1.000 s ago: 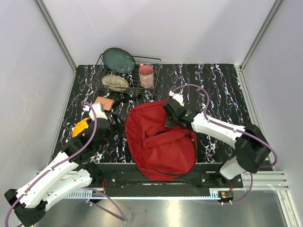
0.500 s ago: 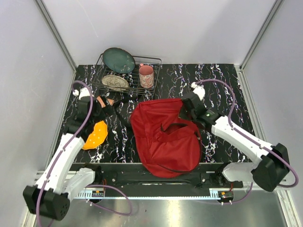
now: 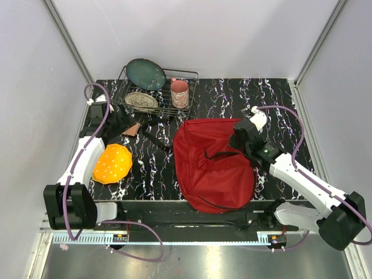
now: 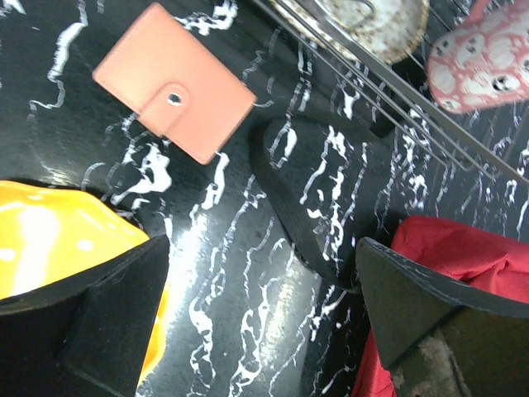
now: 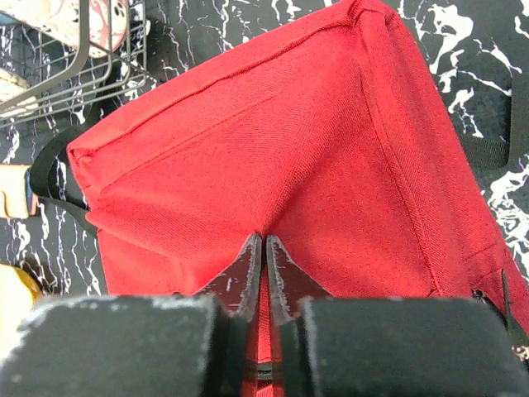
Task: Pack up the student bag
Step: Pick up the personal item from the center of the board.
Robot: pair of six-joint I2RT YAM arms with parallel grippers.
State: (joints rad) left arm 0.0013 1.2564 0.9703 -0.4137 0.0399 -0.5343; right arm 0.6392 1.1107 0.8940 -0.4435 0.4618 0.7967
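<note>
**Bag dragged right, left hand moves above the loose things**

Over the last second the red bag (image 3: 215, 165) has slid rightward across the counter (image 3: 279, 104). It was towed by the right hand (image 3: 239, 138), whose fingers are pressed together on a pinch of fabric on the bag's upper panel. The cloth puckers at their tips in the wrist view. The bag now lies right of centre, near the front edge.

The left hand (image 4: 263, 248) has moved toward the back of the counter, on the left side. It is spread wide and holds nothing, above the counter between a pink wallet (image 4: 173, 81) and a yellow dotted thing (image 3: 112, 163), which the shift has fully uncovered.

Packing proper looks barely begun: no item is in the bag, and no opening shows
</note>
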